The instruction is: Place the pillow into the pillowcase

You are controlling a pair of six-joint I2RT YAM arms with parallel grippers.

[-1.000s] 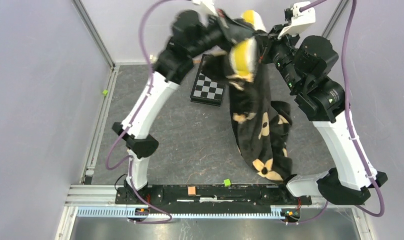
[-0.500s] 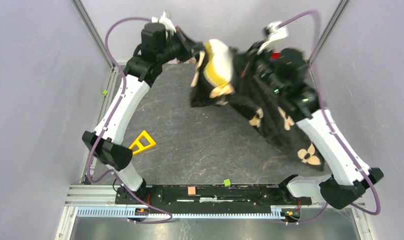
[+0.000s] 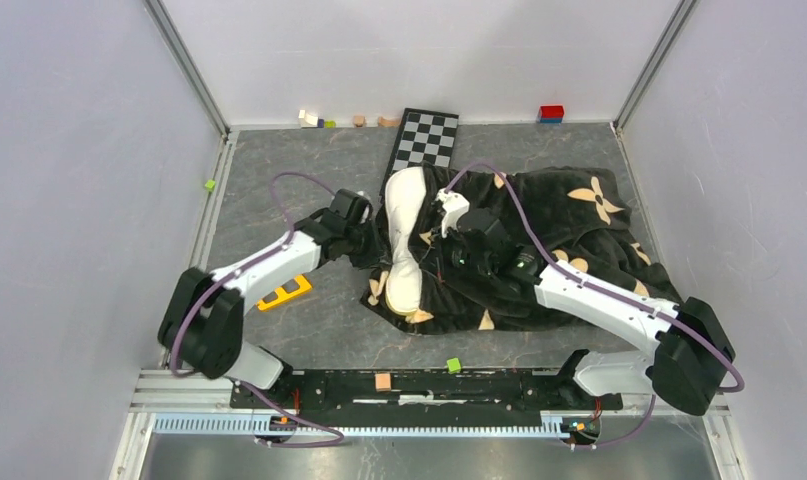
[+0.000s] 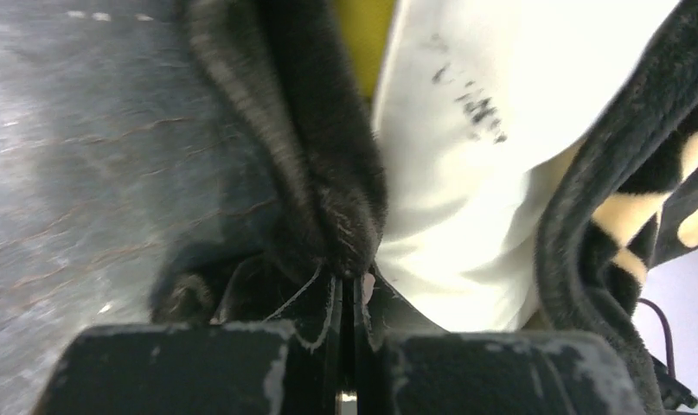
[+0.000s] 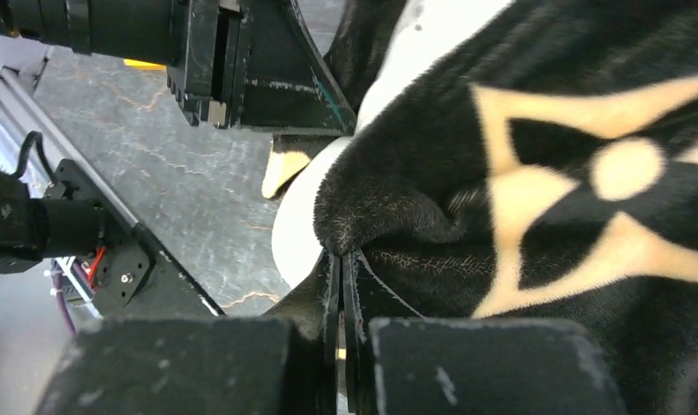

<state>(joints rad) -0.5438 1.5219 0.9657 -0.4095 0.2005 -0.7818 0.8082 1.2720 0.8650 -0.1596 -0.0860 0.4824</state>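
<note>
Top external view: the counter (image 3: 309, 180) carries the whole bundle again (a second ago both arms had it swung high in the air). The pillowcase (image 3: 569, 230) now lies spread over the right half, mouth facing left. The pillow (image 3: 404, 235) sits mostly inside, with one cream end still bare at that mouth, near the middle. I judge the shake has seated it, so what remains is drawing the hem over that end.

The left hand (image 4: 349, 285) is clenched on a fold of black hem at the mouth's left lip. The right hand (image 5: 341, 259) is pinched on the right lip, pillow between them.

A checkered board (image 3: 427, 138) lies just beyond the pillow's far end. A yellow tool (image 3: 284, 292) lies by the left arm. A red block (image 3: 551, 113) and a green cube (image 3: 454, 365) sit well apart, so neither should obstruct.
</note>
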